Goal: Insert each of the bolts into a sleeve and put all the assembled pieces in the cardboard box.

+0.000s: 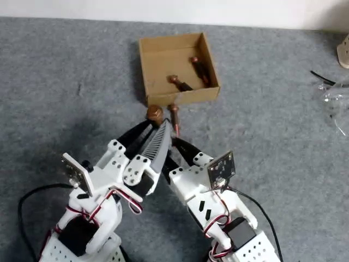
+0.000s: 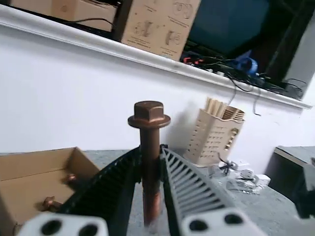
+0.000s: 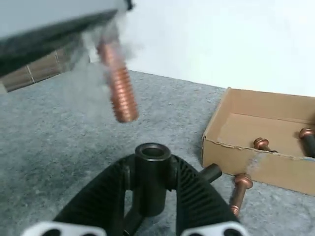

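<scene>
My left gripper (image 2: 149,153) is shut on a copper bolt (image 2: 149,147), held upright with its hex head on top (image 1: 154,113). That bolt's threaded end (image 3: 119,86) hangs just above and slightly to one side of a black sleeve (image 3: 152,169), on which my right gripper (image 3: 152,191) is shut, bore facing up. Both grippers meet just in front of the cardboard box (image 1: 147,71). Two assembled pieces (image 1: 200,68) (image 1: 180,83) lie in the box. A loose bolt (image 1: 174,117) (image 3: 239,189) and another sleeve (image 3: 210,172) lie on the carpet by the box's front wall.
Grey carpet covers the table. A beige slatted basket (image 2: 216,135) (image 1: 343,52) and clear plastic items with a cable (image 1: 332,95) sit at the far right. A white wall runs behind the box.
</scene>
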You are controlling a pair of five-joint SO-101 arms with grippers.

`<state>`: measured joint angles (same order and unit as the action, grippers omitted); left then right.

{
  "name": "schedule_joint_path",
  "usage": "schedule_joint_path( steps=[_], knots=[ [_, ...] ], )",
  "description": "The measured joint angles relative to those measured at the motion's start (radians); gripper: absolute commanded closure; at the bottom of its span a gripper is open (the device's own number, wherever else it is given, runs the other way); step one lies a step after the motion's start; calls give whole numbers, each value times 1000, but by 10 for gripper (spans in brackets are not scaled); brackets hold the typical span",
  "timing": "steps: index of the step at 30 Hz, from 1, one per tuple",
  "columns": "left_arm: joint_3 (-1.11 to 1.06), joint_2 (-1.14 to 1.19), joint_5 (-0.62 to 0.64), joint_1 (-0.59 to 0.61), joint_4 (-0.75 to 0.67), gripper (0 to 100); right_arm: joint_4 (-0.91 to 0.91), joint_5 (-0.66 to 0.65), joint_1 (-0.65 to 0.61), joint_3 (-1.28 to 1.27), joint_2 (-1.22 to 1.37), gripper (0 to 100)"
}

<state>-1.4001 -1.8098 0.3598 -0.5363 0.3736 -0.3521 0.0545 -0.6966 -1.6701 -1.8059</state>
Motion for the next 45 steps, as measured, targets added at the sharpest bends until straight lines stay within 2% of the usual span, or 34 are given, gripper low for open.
schedule_joint_path(
  steps=[7,11,15,20,25,30,40,45],
  knots=[
    [-17,0,-9,5,0,996,0,-3,0,0,0,995],
    [-72,0,-57,8,0,996,0,-6,0,0,0,995],
    [-81,0,-71,61,0,996,0,-68,0,0,0,995],
    [-81,0,-71,89,0,996,-25,-84,-20,0,0,995],
    [-81,0,-71,81,3,996,-25,-91,-51,0,0,995],
    [-81,0,-72,44,68,996,-25,-91,-51,0,0,995],
    [-81,-8,-72,44,92,996,-29,-92,-52,0,2,995],
    [-80,0,-71,43,147,996,-28,-92,-52,0,0,995]
  ],
)
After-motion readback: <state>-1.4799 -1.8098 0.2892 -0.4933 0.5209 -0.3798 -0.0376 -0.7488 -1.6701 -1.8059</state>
